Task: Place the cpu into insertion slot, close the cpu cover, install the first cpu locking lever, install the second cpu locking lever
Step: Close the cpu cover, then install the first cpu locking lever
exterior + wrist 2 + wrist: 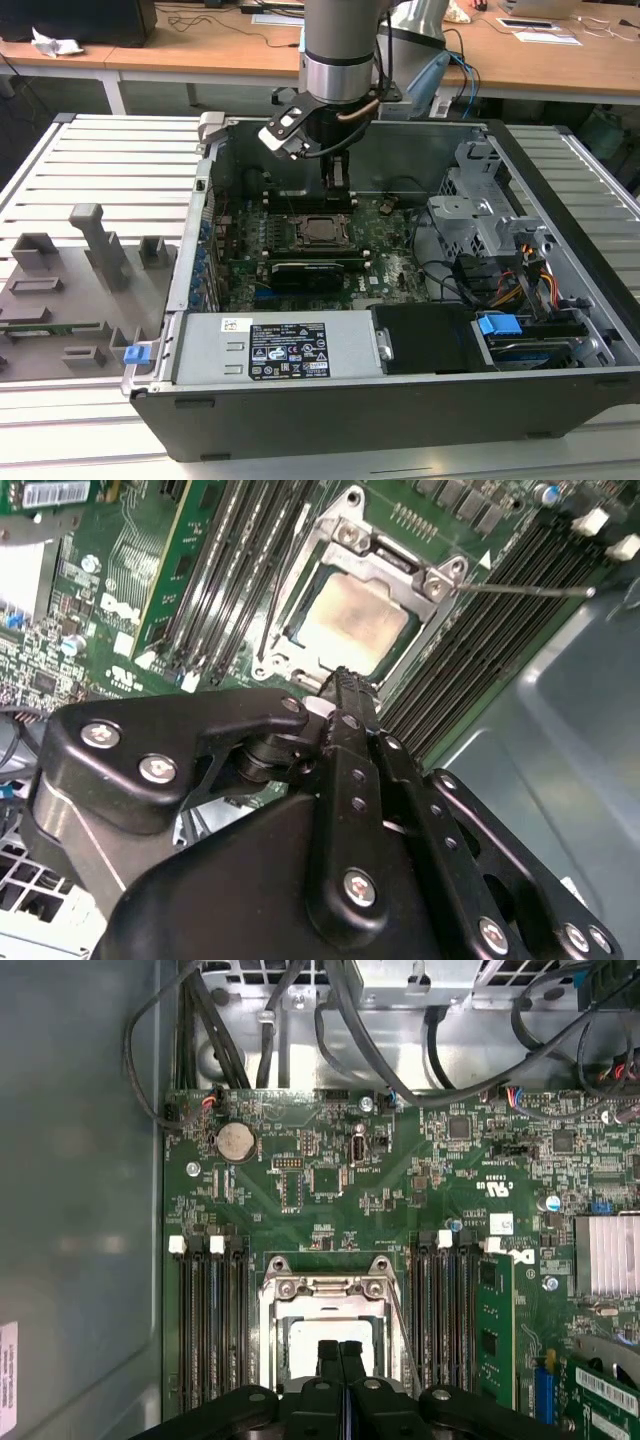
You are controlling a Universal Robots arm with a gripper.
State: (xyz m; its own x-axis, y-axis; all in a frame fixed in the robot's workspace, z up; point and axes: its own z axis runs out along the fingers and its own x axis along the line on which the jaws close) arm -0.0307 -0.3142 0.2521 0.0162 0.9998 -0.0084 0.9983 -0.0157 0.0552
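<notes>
1. The gripper hangs just above the insertion slot, inside the open computer case. Its fingers are pressed together with nothing between them.
2. Done, as far as I can judge: the cpu lies flat in the slot, its silver face showing through the window of the cpu cover. The cover looks lowered over it.
3. Left, by the look of it: one thin locking lever reaches out from the socket corner across the memory slots, so it seems unlatched.
4. The other lever runs close along the socket's opposite side. I cannot tell whether it is hooked down.
5. The gripper touches neither lever and holds nothing.
</notes>
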